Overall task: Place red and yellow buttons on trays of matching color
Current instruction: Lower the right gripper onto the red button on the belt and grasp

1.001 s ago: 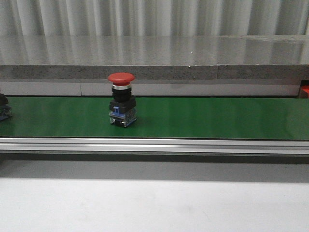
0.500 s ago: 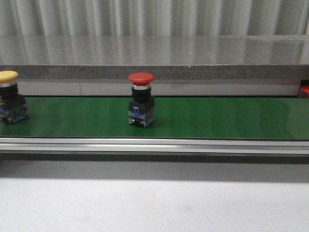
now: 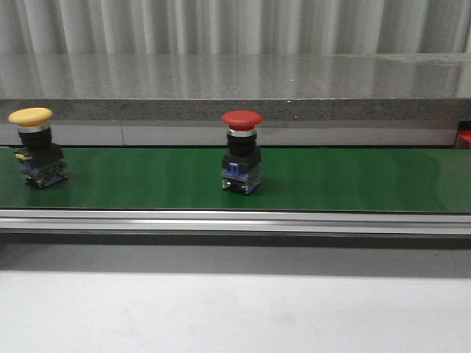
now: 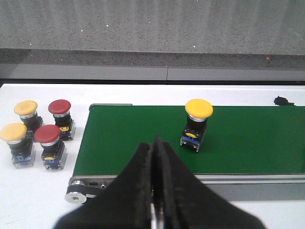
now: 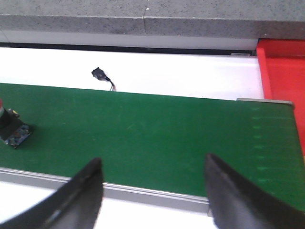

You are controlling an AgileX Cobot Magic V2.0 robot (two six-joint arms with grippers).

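A red button [image 3: 242, 152] stands upright mid-belt on the green conveyor [image 3: 353, 180]; its base shows at the edge of the right wrist view [image 5: 11, 130]. A yellow button [image 3: 37, 148] stands on the belt's left end, also in the left wrist view [image 4: 196, 123]. My left gripper [image 4: 154, 143] is shut and empty, over the belt's near edge, short of the yellow button. My right gripper [image 5: 153, 164] is open and empty above the belt's near edge. A red tray [image 5: 282, 81] lies past the belt's right end. No yellow tray is in view.
Two yellow buttons [image 4: 26, 114] [image 4: 15, 143] and two red ones [image 4: 60, 118] [image 4: 49, 145] stand on the white table left of the belt. A small black part [image 5: 100, 75] lies behind the belt. A grey stone ledge [image 3: 235, 88] runs along the back.
The red button has ridden the belt to the right. The yellow button has come into the front view from the left and also moved right.
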